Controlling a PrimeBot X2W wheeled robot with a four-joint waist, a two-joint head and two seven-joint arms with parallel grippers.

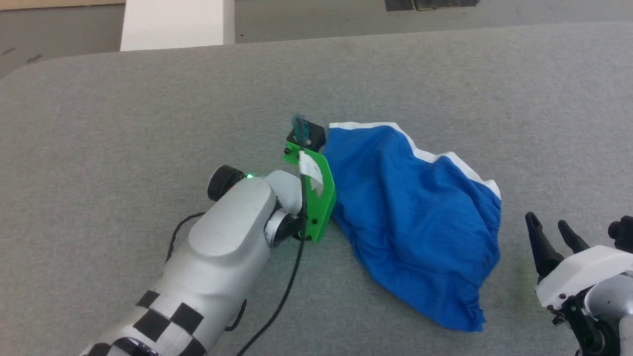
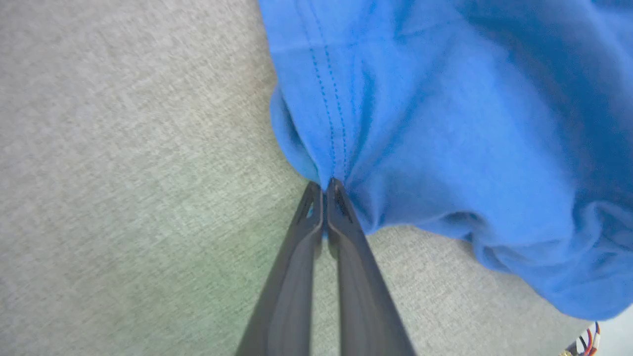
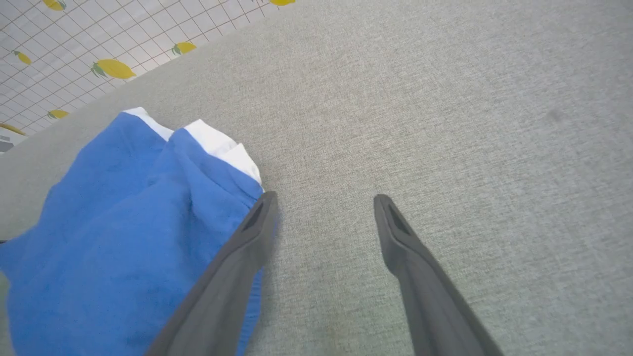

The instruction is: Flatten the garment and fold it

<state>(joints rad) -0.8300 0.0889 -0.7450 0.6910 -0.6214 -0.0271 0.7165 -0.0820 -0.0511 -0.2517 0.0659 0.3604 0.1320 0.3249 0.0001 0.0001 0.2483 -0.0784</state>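
Blue shorts (image 1: 415,207) of soft, bright royal-blue fabric lie loosely crumpled, not flat, on the grey fabric tabletop (image 1: 148,109), a little right of centre in the head view. White trim runs along their far edge, stepping down toward the right. The cloth sits in soft folds and narrows to a bunched corner at the near right. A double line of blue stitching leads to the left edge, where the fabric is pinched between the left gripper's (image 2: 324,187) closed fingers.
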